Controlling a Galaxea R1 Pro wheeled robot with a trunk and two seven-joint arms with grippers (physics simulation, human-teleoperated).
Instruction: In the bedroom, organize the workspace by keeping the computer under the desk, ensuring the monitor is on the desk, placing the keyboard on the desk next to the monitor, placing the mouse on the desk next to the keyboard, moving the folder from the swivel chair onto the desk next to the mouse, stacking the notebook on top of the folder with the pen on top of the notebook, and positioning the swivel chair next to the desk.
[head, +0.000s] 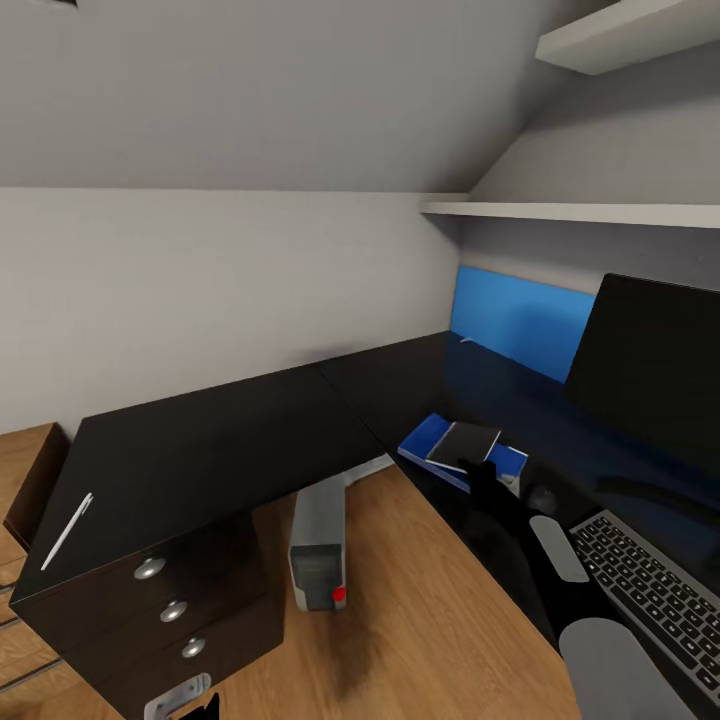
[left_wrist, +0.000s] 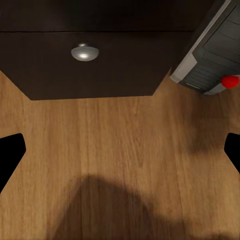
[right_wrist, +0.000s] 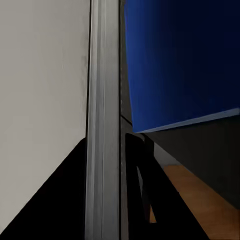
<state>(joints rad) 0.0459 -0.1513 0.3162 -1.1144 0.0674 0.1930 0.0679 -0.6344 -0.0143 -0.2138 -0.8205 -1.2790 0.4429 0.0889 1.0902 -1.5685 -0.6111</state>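
Nearest the camera in the head view, the right arm (head: 600, 620) runs up from the lower right corner over the desk (head: 200, 450), grey segments ending in the black right gripper (head: 482, 472). That gripper sits at the near edge of the notebook (head: 463, 442), a dark cover with a pale rim. The right wrist view looks along that rim (right_wrist: 102, 120), seen edge-on between the fingers (right_wrist: 142, 190), so the jaws are narrow and pinched on the notebook. The notebook lies on the blue folder (head: 430, 432), which lies flat on the black top.

Beside the arm, the keyboard (head: 650, 585) lies on the desk toward the right edge. The mouse (head: 542, 498) sits just off its far left corner, between keyboard and folder.

At the bottom edge, the left gripper (head: 205, 705) hangs low in front of the drawers (head: 175, 610), which carry 3 round knobs. In the left wrist view its 2 black fingertips (left_wrist: 11, 155) stand far apart over the wooden floor (left_wrist: 120, 150), jaws wide, nothing between them. A knob (left_wrist: 85, 52) and the computer (left_wrist: 212, 60) with its red light show ahead.

The computer (head: 318, 545) stands on the floor under the desk, in the inner corner of the L. The pen (head: 67, 531) lies near the left end of the top, well apart from the folder.

Farther back, the monitor (head: 650, 370) stands on the desk at right, before the blue back panel (head: 520, 320). 2 white shelves (head: 580, 212) hang above.
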